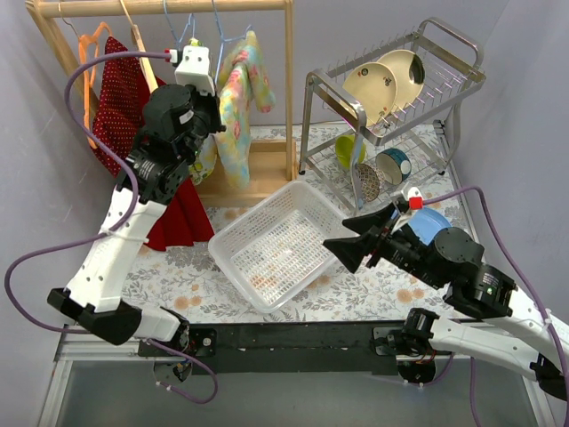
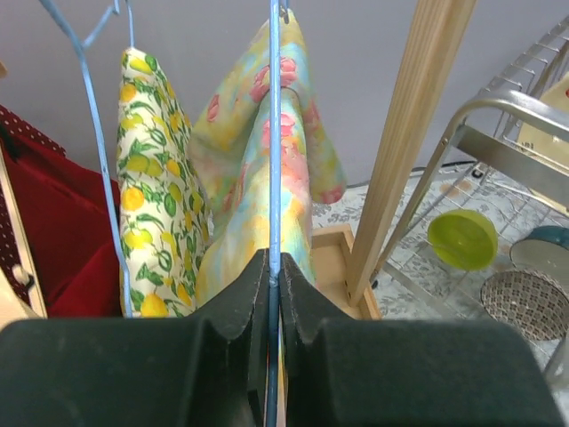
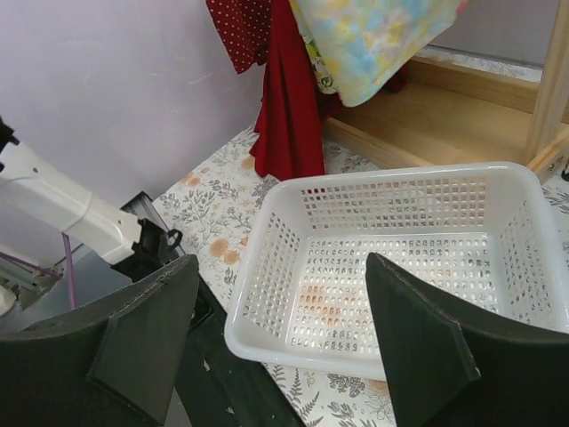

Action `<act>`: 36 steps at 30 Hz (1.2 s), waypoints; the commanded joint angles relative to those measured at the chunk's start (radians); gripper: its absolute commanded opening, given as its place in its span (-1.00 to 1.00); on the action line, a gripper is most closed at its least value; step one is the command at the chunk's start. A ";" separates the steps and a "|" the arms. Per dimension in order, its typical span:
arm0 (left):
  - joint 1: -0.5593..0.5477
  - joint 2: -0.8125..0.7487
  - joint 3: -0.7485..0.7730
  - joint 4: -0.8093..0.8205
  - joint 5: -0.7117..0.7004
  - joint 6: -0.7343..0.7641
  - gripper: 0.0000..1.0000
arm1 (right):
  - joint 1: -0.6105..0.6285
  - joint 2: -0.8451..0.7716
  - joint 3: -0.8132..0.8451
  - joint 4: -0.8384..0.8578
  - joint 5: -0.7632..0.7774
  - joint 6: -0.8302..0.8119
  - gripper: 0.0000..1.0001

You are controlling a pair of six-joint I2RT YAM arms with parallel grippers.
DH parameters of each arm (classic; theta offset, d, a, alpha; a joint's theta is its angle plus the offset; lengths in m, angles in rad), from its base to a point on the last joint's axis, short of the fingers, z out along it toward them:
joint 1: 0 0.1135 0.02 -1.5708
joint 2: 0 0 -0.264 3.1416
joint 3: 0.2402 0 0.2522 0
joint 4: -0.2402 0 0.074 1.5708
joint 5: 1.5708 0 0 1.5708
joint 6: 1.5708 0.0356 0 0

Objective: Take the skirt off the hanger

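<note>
A pastel floral skirt hangs over a blue wire hanger on the wooden rail. In the left wrist view the skirt drapes on both sides of the hanger's wire. My left gripper is shut on that wire, with the skirt just beyond the fingertips. In the top view it sits against the skirt's left side. My right gripper is open and empty, held above the near right edge of the white basket.
A lemon-print garment hangs on a second blue hanger left of the skirt. A red dotted dress hangs further left. The rack's wooden post stands right of the skirt. A dish rack with bowls stands at the back right.
</note>
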 commanded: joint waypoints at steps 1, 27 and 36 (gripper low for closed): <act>0.006 -0.141 -0.077 0.004 0.080 -0.066 -1.00 | 0.004 0.078 0.103 -0.028 0.038 -0.017 0.72; 0.157 -0.615 -0.785 0.406 0.595 -0.300 -1.00 | 0.018 0.650 0.258 0.350 0.034 -0.132 0.93; 0.198 -0.618 -0.799 0.424 0.657 -0.327 -1.00 | 0.034 0.842 0.339 0.430 0.015 -0.160 0.93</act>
